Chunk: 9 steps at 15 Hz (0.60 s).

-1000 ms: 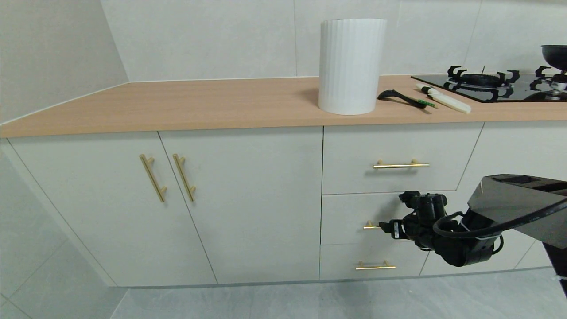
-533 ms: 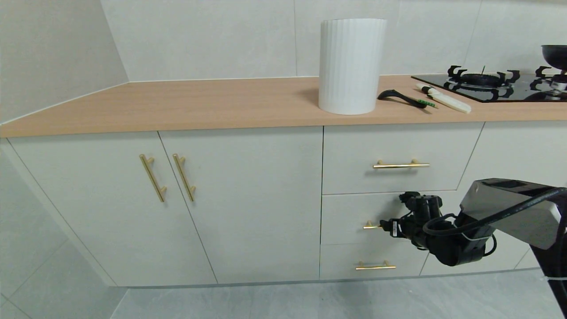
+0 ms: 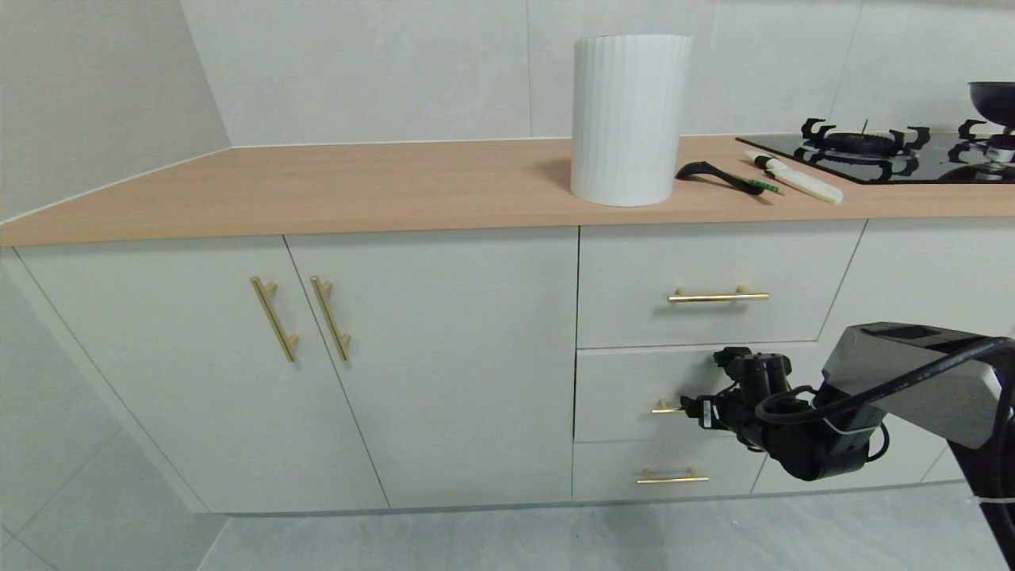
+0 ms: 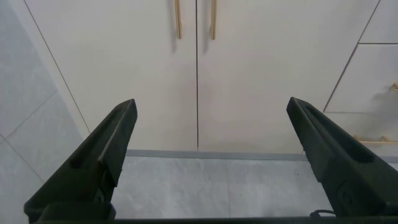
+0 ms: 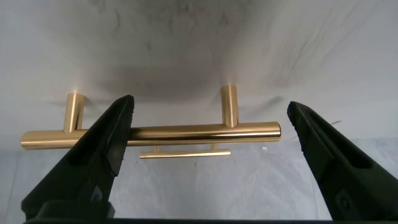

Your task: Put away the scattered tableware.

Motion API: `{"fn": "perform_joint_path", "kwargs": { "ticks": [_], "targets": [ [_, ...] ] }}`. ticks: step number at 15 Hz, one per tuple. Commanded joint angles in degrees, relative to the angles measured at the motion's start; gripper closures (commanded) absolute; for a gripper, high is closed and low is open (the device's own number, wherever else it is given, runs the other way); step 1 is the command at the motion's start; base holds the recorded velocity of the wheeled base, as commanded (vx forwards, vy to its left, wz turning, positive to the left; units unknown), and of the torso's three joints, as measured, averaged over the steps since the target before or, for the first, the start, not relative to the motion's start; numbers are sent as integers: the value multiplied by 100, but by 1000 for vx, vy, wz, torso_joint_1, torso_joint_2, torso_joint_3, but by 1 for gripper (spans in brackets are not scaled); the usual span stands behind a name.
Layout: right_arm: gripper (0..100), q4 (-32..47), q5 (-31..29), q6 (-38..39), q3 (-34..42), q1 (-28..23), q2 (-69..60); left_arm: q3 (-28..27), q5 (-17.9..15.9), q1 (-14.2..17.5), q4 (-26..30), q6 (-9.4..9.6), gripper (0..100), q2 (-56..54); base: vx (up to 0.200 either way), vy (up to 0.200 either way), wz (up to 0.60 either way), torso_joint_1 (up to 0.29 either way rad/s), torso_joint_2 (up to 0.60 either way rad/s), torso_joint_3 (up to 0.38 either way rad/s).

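Note:
On the wooden counter [image 3: 357, 186] lie a black spoon [image 3: 718, 176] and a white-bladed knife [image 3: 795, 178], just right of a tall white ribbed container [image 3: 629, 119]. My right gripper [image 3: 698, 409] is low at the middle drawer's gold handle [image 3: 662, 409]. In the right wrist view the handle [image 5: 186, 133] runs crosswise just in front of the open right gripper [image 5: 209, 107], its left end showing past one finger [image 5: 99, 162]. My left gripper [image 4: 211, 106] is open and holds nothing, facing the cabinet doors [image 4: 261, 68] near the floor.
A black gas hob [image 3: 872, 151] with a dark pot [image 3: 993, 97] sits at the counter's right end. Three drawers stack under the container, with the top handle [image 3: 718, 296] and bottom handle [image 3: 671, 477] visible. Two cabinet doors with vertical gold handles [image 3: 301, 317] stand to the left.
My right arm has shifted a little left, closer to the middle drawer, then dipped slightly. The middle drawer's front edge and handle sit marginally lower than before.

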Motion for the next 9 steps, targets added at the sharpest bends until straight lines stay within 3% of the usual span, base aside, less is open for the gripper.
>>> {"fn": "perform_joint_path", "kwargs": {
  "ticks": [1, 5, 9],
  "targets": [
    [0, 24, -6, -7, 11, 0, -9, 0, 2, 0, -4, -4, 0, 9, 0, 0, 0, 0, 0, 0],
    [0, 68, 29, -16, 143, 0, -167, 0, 2, 0, -4, -4, 0, 9, 0, 0, 0, 0, 0, 0],
    [0, 867, 363, -165, 644, -8, -1011, 0, 2, 0, -4, -4, 0, 9, 0, 0, 0, 0, 0, 0]
  ]
}}
